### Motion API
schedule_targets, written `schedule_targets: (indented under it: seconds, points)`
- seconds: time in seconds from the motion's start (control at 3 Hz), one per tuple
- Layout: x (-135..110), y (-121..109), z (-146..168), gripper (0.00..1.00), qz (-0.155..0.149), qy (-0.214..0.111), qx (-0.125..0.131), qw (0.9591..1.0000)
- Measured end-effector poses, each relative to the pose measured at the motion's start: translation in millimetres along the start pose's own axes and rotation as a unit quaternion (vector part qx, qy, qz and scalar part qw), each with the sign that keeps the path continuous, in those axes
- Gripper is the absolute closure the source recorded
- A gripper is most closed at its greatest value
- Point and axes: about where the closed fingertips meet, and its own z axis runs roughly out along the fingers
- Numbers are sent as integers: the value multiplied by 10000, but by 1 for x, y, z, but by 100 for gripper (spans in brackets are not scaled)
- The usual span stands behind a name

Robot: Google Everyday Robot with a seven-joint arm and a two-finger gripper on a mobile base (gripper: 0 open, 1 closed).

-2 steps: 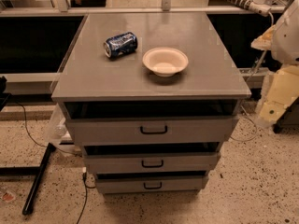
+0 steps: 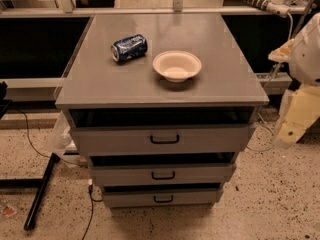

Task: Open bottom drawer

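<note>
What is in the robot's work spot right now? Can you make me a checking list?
Surface: grey cabinet top, flat, holding two things.
Job's things: bottom drawer, lowest of three; its black handle is untouched.
Clutter: blue can lying on its side; white bowl upright beside it, not touching.
Grippers: gripper at the right edge, beside the cabinet, away from the drawer.
Cables: black cable on the floor, left.
Surroundings: speckled floor; black bar lying at left.

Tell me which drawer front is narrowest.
The bottom drawer, lowest of three, narrower than both above; the gripper hangs right of the cabinet.
</note>
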Motion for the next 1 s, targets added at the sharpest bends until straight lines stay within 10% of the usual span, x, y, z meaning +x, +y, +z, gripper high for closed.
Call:
schedule_targets:
  seconds: [0.67,1.0]
  points:
    - [36,46,82,0,-332,-725,-48,9968]
    - [50,66,134,0,-298,-1443,-209,9889]
